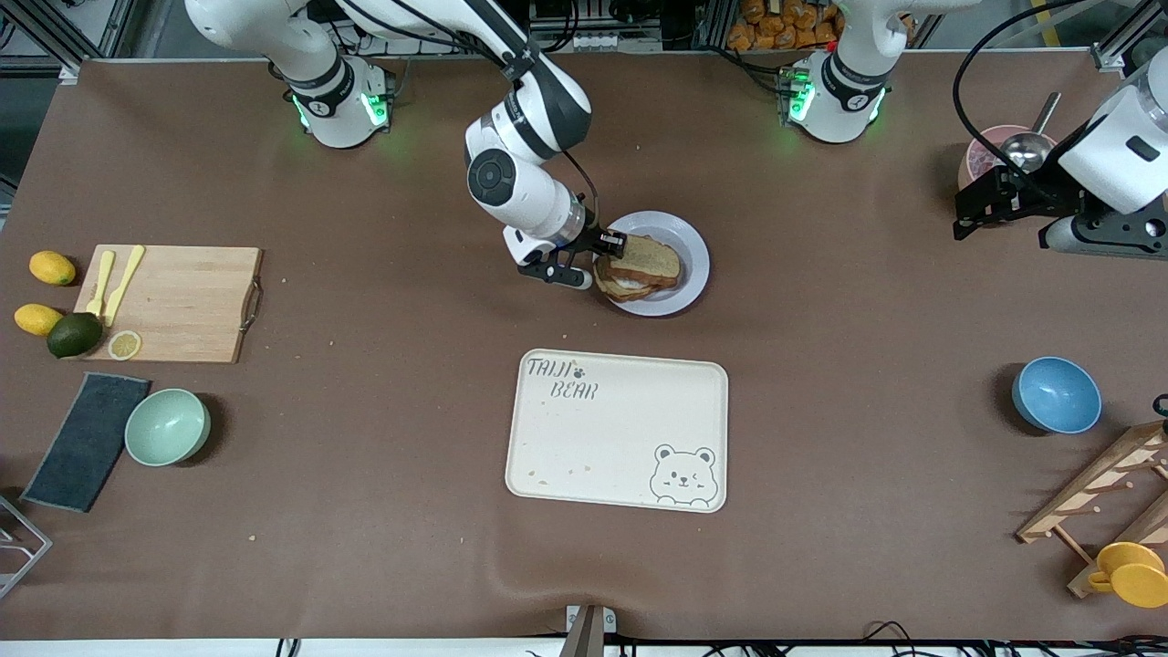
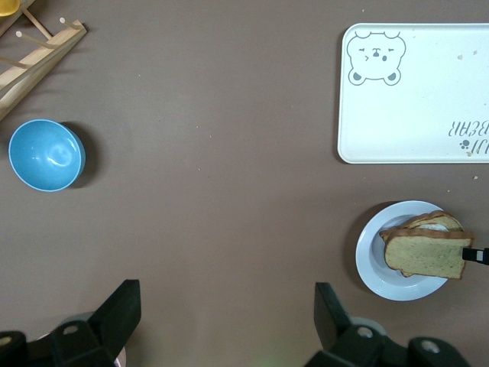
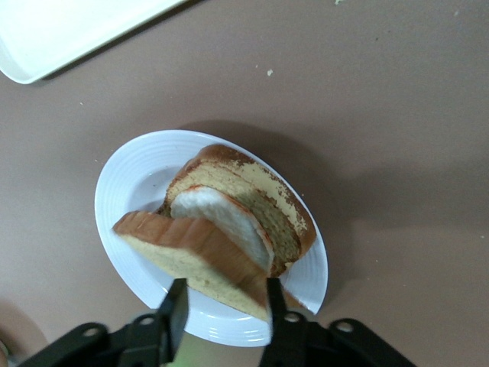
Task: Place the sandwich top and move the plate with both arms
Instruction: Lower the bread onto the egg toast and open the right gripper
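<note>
The right gripper (image 1: 610, 245) is over the edge of the plate (image 1: 695, 245) on the side toward the right arm's end of the tabletop (image 1: 383, 456), its jaws opening at one edge of the sandwich top (image 1: 648, 258). In the right wrist view the two fingers (image 3: 177, 306) stand apart at the plain light brown slice (image 3: 195, 256), which tilts over the lower slice (image 3: 252, 202); that lower slice lies flat on the plate (image 3: 122, 191) with a patch of white egg showing on it. Whether the tilted slice touches the one beneath cannot be told. The round pale plate sits toward the middle of the tabletop, farther from the front camera than the cream bear-printed tray (image 1: 617, 429), with a strip of bare brown surface between them. The left gripper (image 1: 987, 208) waits high over the left arm's end of the tabletop, just beside a pink bowl (image 1: 981, 155) with a metal ladle (image 1: 1029, 146) in it; its jaws stand wide apart with nothing between them, as the left wrist view shows, with the fingers (image 2: 122, 310) spread over bare surface. That view also takes in the plate (image 2: 374, 256) and the sandwich top (image 2: 426, 254), the tray (image 2: 416, 92) and a blue bowl (image 2: 46, 154). Toward the right arm's end lie a wooden cutting board (image 1: 178, 301), two lemons (image 1: 52, 267), an avocado (image 1: 74, 335), a green bowl (image 1: 167, 426) and a dark cloth (image 1: 87, 441).
</note>
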Motion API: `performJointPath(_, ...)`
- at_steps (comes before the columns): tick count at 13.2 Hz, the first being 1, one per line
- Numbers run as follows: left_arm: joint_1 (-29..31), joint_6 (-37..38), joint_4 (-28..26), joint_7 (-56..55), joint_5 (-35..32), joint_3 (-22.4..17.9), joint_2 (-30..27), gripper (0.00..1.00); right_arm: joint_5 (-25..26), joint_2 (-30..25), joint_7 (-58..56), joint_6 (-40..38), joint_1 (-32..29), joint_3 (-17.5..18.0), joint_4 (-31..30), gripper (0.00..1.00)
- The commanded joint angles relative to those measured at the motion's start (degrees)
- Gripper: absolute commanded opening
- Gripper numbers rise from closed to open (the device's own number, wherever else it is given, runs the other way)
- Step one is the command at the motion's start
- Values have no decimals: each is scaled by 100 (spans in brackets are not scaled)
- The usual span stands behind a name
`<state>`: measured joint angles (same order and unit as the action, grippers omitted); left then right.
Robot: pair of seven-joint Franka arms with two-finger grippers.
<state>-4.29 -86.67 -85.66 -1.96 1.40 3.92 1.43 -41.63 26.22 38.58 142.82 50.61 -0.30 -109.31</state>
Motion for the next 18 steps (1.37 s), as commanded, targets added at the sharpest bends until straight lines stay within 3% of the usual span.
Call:
performJointPath(1, 25, 54, 41, -85, 53, 22, -2, 100, -100, -160, 149, -716, -103, -119, 163, 100)
performJointPath(5, 16, 54, 41, -85, 53, 22, -2, 100, -4, -485, 158, -2483, -972, -268, 349, 100)
performJointPath(7, 16, 54, 41, -85, 53, 22, 6, 100, 66, -600, 45, -3685, -1420, -696, 445, 100)
performJointPath(10, 16, 54, 41, -85, 44, 22, 33, 100, 1118, -680, -631, -4989, -1633, -1426, 1076, 100)
performJointPath(13, 16, 54, 41, -85, 44, 22, 33, 100, 1420, -671, -2207, -5396, -2000, -1919, 1325, 100)
performJointPath(16, 16, 54, 41, -85, 53, 22, 33, 100, 1568, -592, -4310, -5370, -2862, -1991, 1333, 100)
performJointPath(18, 16, 54, 41, -85, 53, 22, 33, 100, 2444, -592, -4561, -5352, -2943, -1982, 1630, 100)
